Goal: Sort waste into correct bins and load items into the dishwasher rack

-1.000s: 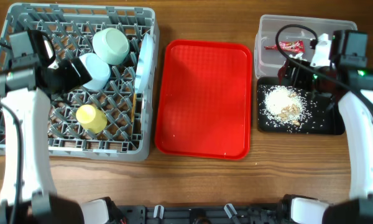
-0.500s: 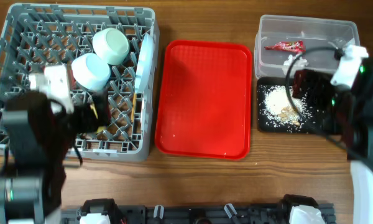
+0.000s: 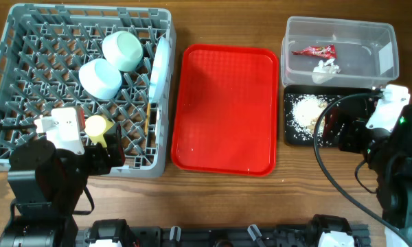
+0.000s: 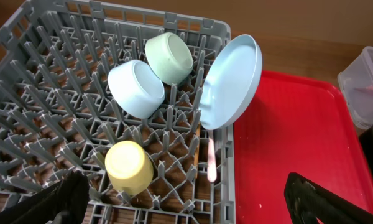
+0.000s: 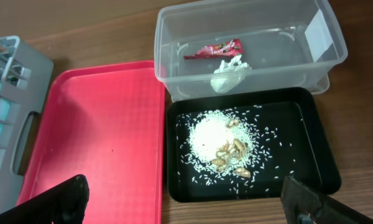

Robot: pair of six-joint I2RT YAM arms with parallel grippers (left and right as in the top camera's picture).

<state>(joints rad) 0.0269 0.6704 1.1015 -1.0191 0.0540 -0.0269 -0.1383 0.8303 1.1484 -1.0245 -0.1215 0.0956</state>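
Observation:
The grey dishwasher rack (image 3: 89, 9) holds a pale blue bowl (image 3: 99, 77), a pale green bowl (image 3: 122, 49), a yellow cup (image 3: 96, 125), a pale blue plate (image 3: 159, 65) on edge and a chopstick (image 3: 148, 116). A white fork handle (image 4: 211, 160) shows under the plate. The clear tub (image 3: 343, 25) holds the red wrapper (image 3: 314, 50) and the tissue (image 3: 325, 67). Rice scraps (image 3: 306, 110) lie in the black tray (image 3: 292, 138). My left gripper (image 4: 186, 211) is open and empty above the rack's front edge. My right gripper (image 5: 183, 211) is open and empty above the black tray's front.
The red serving tray (image 3: 226, 110) lies between the rack and the bins, with a few crumbs on it. The tub's white label (image 5: 317, 28) faces right. Bare wooden table runs along the front.
Both arms have pulled back toward the table's front edge. The left left the rack's middle. The right left the tub but is still over the black tray. Only the tub now shows uncovered.

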